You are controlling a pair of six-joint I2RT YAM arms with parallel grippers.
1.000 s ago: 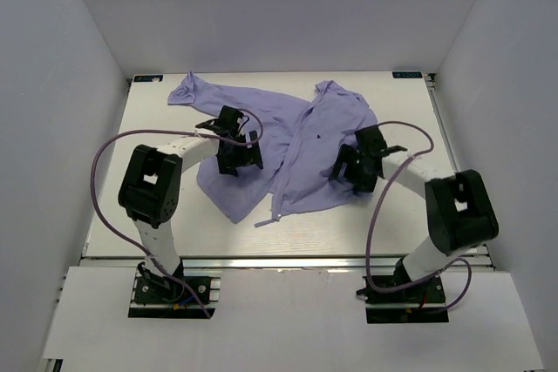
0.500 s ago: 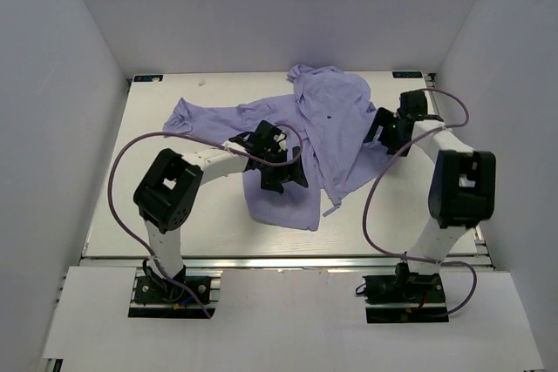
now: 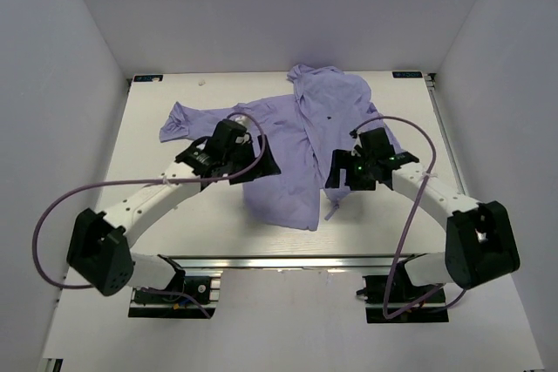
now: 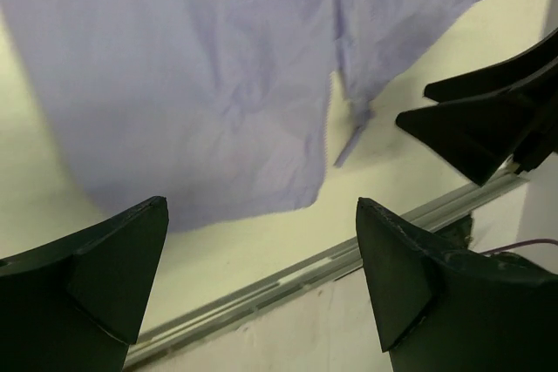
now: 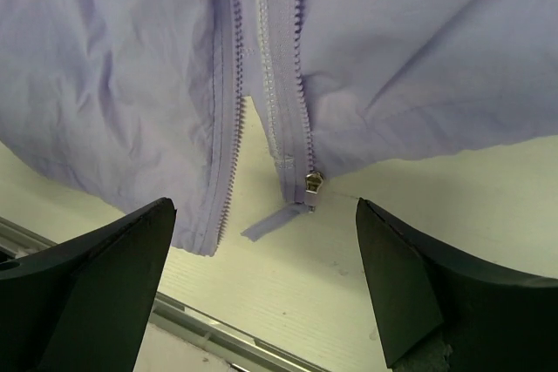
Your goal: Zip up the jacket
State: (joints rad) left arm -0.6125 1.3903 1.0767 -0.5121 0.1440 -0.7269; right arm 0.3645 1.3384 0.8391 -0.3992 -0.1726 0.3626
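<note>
The lavender jacket (image 3: 301,141) lies wrinkled on the table, its open front running toward the near edge. In the right wrist view both zipper edges (image 5: 228,128) lie apart, with a metal slider (image 5: 313,186) at the bottom of the right edge and a loose fabric strip (image 5: 270,222) beside it. My right gripper (image 3: 342,173) hangs open and empty just above the jacket's bottom hem. My left gripper (image 3: 259,165) is open and empty over the jacket's left panel (image 4: 174,84); the hem and zipper end (image 4: 349,137) show ahead of it.
The cream table (image 3: 157,206) ends in a metal rail (image 3: 288,260) at the near side. White walls close in on three sides. A sleeve (image 3: 187,118) stretches to the back left. The right gripper's dark fingers (image 4: 488,119) show in the left wrist view.
The left arm has swung its elbow outward; its gripper rose and moved slightly left over the jacket. The right gripper rose a little over the jacket's bottom hem.
</note>
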